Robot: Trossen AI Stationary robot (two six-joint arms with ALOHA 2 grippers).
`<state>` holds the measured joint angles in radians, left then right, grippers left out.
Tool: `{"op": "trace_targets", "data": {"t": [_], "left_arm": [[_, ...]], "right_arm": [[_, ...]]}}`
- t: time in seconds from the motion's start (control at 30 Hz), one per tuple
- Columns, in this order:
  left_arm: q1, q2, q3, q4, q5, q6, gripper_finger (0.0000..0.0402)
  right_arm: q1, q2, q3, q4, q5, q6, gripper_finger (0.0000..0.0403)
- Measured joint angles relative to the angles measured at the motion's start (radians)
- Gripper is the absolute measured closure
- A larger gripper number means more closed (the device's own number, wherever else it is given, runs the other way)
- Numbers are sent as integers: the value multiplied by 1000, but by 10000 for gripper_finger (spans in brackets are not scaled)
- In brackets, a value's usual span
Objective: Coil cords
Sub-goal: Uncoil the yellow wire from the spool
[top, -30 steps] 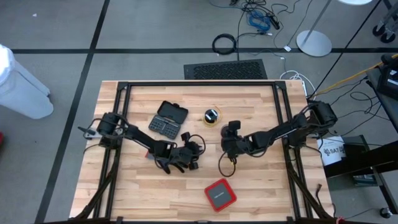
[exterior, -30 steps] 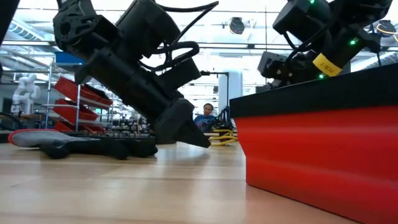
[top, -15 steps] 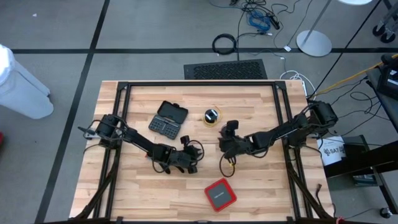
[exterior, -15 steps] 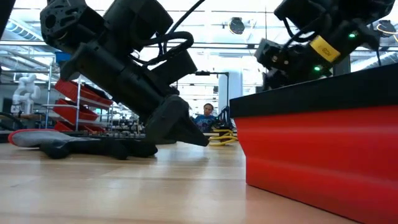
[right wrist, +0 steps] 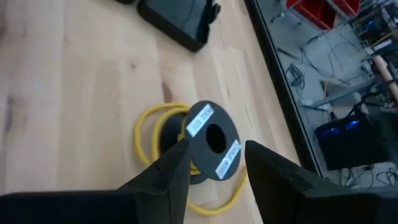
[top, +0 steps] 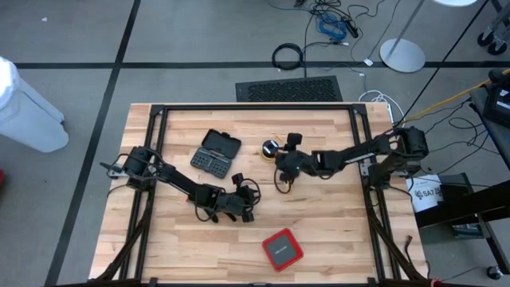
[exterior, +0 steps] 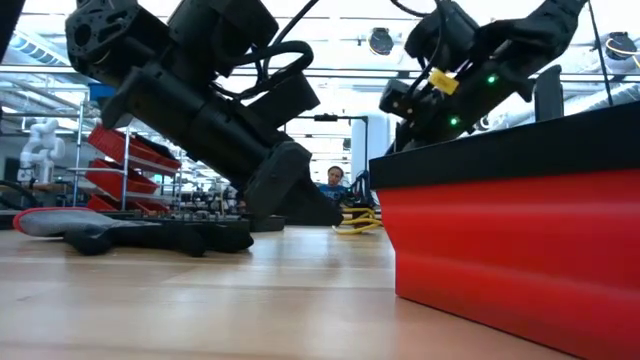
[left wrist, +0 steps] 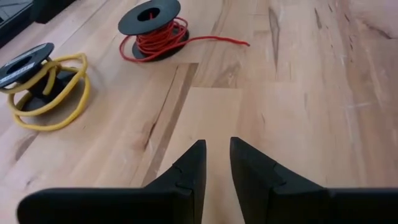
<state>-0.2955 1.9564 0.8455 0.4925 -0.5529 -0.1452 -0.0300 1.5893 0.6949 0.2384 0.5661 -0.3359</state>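
Note:
The yellow cord (left wrist: pixel 46 87) lies in loose loops around a small black spool (right wrist: pixel 211 140) that stands on the table, just right of the black case in the high view (top: pixel 270 148). The red cord (left wrist: pixel 152 36) is wound on a second black spool, with its free end trailing on the wood. My right gripper (right wrist: pixel 214 165) is open above the yellow spool, one finger on either side of it. My left gripper (left wrist: pixel 215 155) is slightly open and empty, low over bare wood on the near side of both spools.
A black case of bits (top: pixel 217 151) lies at the far left of the middle. A red box (top: pixel 282 249) stands near the front edge and fills the right of the low view (exterior: pixel 510 240). A grey and red glove (exterior: pixel 60 222) lies under my left arm.
My right gripper has gone toward the table's far edge and a little left, and now stands over the yellow spool. My left gripper has shifted a little toward the near edge. The spools have kept still.

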Motion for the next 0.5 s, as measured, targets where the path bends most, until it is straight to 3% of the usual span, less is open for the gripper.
{"op": "trace_targets", "data": {"t": [0.17,0.4,0.5], "left_arm": [[0,0,0,0,1,0,322],[-9,0,0,-2,1,0,322],[-17,0,0,-4,1,0,322]], "right_arm": [[-44,52,40,-6,-100,-3,261],[-62,201,203,-150,-69,-46,261],[-63,255,266,-213,-4,-42,262]]}}
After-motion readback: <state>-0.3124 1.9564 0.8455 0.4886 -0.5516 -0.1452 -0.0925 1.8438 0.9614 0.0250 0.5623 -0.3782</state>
